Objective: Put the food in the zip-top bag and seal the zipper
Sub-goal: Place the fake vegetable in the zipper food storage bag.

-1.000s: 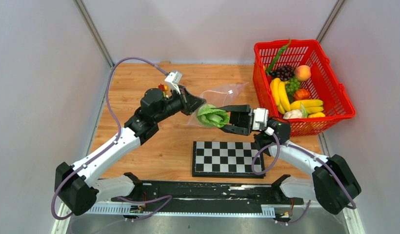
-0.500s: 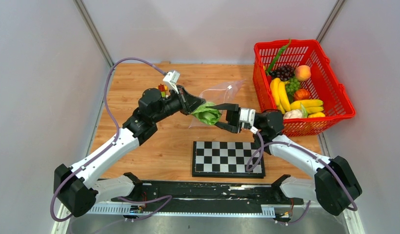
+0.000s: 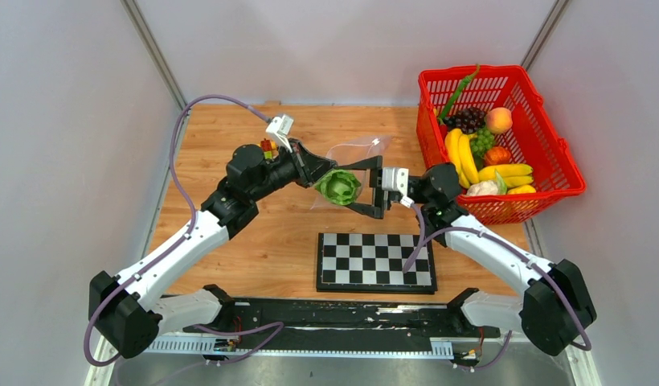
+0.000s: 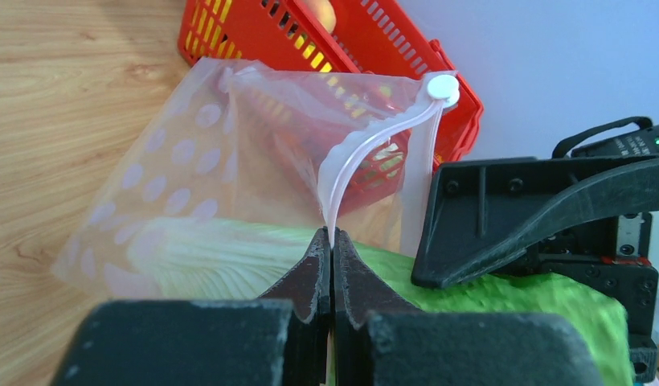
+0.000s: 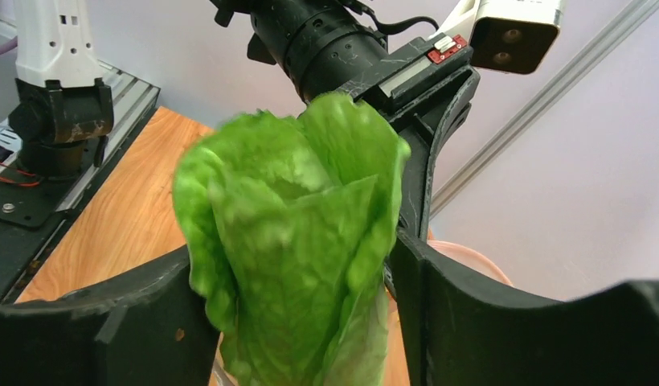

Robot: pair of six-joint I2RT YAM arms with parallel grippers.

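Top view: the left fingers (image 3: 319, 178) and right fingers (image 3: 360, 189) meet above the wooden table (image 3: 230, 145), just beyond the far edge of the black-and-white checkerboard (image 3: 374, 261).

- Left fingers (image 4: 332, 241): clenched flat together on the narrow pale pink zipper strip (image 4: 366, 153) of the clear plastic zip-top bag with pale round dots (image 4: 190, 161). The strip arcs up from the pinch to a small white round slider (image 4: 443, 87).
- The bag (image 3: 358, 151) hangs from that pinch above the table on the far side of the checkerboard. Its mouth gapes toward the right fingers.
- Right fingers (image 5: 298, 273): opening to let go of the green leafy toy lettuce (image 5: 294, 241), one finger on each side of it. The leaf tips point up.
- The lettuce (image 3: 337, 186) sits at the bag's mouth, beyond the checkerboard's far edge. In the left wrist view a pale part of it shows through the dotted film; how far in it reaches, I cannot tell.
- A red mesh plastic basket (image 3: 503, 71) stands beyond the checkerboard's far right corner. It holds bananas, dark grapes, a peach and other toy pieces.
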